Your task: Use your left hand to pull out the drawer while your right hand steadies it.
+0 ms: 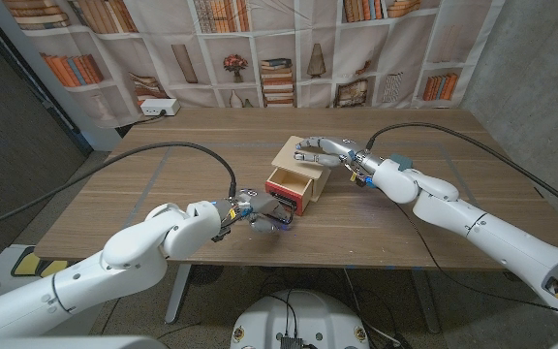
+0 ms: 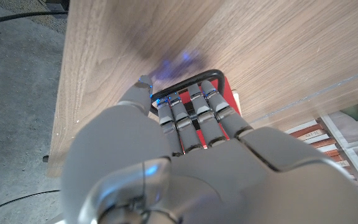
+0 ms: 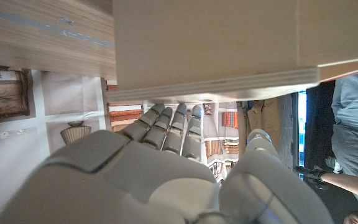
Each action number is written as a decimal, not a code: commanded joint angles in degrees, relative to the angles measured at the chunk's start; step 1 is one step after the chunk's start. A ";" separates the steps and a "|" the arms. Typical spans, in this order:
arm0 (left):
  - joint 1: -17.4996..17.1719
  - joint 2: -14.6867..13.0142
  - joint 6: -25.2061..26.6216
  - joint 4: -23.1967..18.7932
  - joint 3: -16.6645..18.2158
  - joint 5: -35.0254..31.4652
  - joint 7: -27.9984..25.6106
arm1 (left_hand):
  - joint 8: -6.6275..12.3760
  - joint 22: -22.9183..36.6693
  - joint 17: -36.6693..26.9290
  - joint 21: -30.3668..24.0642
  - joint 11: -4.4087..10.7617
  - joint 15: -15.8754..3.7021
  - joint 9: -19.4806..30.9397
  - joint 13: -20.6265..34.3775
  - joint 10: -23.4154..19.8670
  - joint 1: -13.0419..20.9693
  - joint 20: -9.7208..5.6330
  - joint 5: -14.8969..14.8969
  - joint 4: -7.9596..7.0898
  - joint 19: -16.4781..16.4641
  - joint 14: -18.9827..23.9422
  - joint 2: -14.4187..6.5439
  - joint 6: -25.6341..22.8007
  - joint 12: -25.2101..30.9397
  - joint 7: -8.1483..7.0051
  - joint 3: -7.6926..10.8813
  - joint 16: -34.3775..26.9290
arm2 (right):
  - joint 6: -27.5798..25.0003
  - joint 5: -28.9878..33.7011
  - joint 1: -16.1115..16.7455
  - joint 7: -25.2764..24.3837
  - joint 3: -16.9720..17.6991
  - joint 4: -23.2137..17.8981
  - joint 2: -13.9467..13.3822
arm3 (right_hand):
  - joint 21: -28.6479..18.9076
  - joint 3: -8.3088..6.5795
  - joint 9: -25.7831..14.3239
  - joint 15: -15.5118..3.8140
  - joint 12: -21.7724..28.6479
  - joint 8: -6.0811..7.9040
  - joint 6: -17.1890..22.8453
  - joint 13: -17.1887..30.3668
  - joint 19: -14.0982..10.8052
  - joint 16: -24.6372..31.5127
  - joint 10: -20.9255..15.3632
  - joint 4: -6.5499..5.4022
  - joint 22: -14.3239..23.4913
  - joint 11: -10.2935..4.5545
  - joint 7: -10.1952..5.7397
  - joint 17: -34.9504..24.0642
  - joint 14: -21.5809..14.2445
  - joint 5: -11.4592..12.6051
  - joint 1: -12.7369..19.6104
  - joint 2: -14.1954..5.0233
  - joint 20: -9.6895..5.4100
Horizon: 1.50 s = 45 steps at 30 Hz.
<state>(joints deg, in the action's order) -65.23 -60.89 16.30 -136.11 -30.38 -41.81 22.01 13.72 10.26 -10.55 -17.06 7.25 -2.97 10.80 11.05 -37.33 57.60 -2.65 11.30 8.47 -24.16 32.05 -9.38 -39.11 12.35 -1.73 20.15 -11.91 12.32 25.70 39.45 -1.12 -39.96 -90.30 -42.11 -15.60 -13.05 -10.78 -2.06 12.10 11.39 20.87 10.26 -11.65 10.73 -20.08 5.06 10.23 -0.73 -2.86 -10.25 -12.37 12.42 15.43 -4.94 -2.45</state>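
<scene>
The drawer (image 1: pixel 290 185) is red-fronted and sits partly pulled out of a small light-wood box (image 1: pixel 303 161) near the middle of the table (image 1: pixel 143 194). The drawer front faces the robot and carries a black wire handle (image 2: pixel 194 79).

The left hand (image 1: pixel 260 215) is at the drawer front. In the left wrist view its fingers (image 2: pixel 191 115) are curled over the black handle, with the red drawer front just beyond them, so the left hand grips the handle. A blue light glows at the fingers and reflects on the wood beside them.

The right hand (image 1: pixel 325 150) lies across the top of the box, reaching in from the robot's right side. Its fingers (image 1: pixel 310 155) extend over the top panel and rest on it; they enclose nothing. In the right wrist view the fingers (image 3: pixel 173 127) lie close together against the pale plywood edge of the box (image 3: pixel 216 43).

Black cables (image 1: pixel 177 147) run from both arms across the table. A white power strip (image 1: pixel 158 108) lies at the far left edge of the table. A bookshelf-print backdrop (image 1: pixel 260 48) hangs behind the table. In the right wrist view, a person (image 3: pixel 353 124) in a grey-blue top stands at the picture's edge.
</scene>
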 commanded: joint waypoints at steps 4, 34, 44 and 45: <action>-2.90 -3.96 2.18 -4.14 2.96 1.98 1.68 | -0.64 0.23 -0.12 0.33 0.01 -4.34 0.12 0.20 0.25 1.08 -1.57 0.90 0.14 -0.36 0.09 -0.25 0.25 -0.39 0.01 1.33 0.23 | -1.89 3.02 -0.98 -1.30 -1.26 0.29 0.33 | 0.07 0.01 -0.27 -0.99 0.09 0.07 0.39 0.18 -0.81 -0.06 -0.15 0.11 0.25 0.48 0.11 -0.16 -0.31 -0.31 -0.03 -0.42 -2.24; -7.76 -5.01 13.07 -11.20 2.93 -2.15 1.31 | -1.93 0.22 -0.12 1.36 -0.18 -3.89 0.17 0.25 2.22 2.09 -1.32 1.64 0.12 0.98 -2.50 0.41 2.29 -1.36 -0.16 3.11 1.38 | -1.35 10.09 -1.59 -4.00 -2.15 -0.88 -1.92 | 0.65 0.00 -0.28 -1.04 -0.07 0.05 0.53 0.19 -0.68 -0.14 0.14 0.03 0.28 0.14 -0.33 -0.18 -0.03 -0.36 -0.20 -0.60 -2.31; -1.24 -0.09 7.80 -4.33 -1.31 -3.09 3.85 | -2.59 0.25 -0.20 2.11 -0.04 -3.34 0.23 0.30 4.09 1.50 -1.30 1.62 -0.57 2.20 -4.41 0.75 4.37 -1.71 -0.30 3.47 1.55 | -3.08 9.17 -0.26 -2.57 -1.20 -2.48 -2.77 | 0.84 0.00 -0.28 -1.02 -0.09 0.06 0.61 0.19 -0.71 -0.13 0.16 0.01 0.29 0.23 -0.25 -0.18 -0.02 -0.38 -0.25 -0.66 -2.27; -0.57 0.21 7.16 -3.72 -1.64 -2.68 4.38 | -2.57 0.25 -0.20 2.12 0.02 -3.33 0.24 0.30 4.21 1.46 -1.31 1.62 -0.60 2.20 -4.40 0.77 4.35 -1.74 -0.30 3.47 1.52 | -3.36 9.17 -0.15 -2.44 -1.13 -2.67 -2.83 | 0.86 0.00 -0.28 -1.01 -0.09 0.06 0.63 0.19 -0.68 -0.12 0.15 0.01 0.29 0.21 -0.22 -0.18 -0.04 -0.38 -0.25 -0.66 -2.28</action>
<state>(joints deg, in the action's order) -70.95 -64.63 27.41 -144.92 -28.24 -44.34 23.87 11.17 10.25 -10.53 -15.23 7.28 -2.55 10.87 11.04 -33.39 59.32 -2.35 12.63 8.05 -22.16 27.91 -8.67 -34.98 10.79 -1.93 23.19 -10.54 10.14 35.67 38.28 -4.74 -41.97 -91.73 -44.14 -14.97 -13.05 -10.81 -2.14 11.67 11.38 21.07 10.28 -12.04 10.75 -19.85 5.06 10.29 -0.72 -3.07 -10.25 -12.29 11.97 15.13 -5.24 -2.05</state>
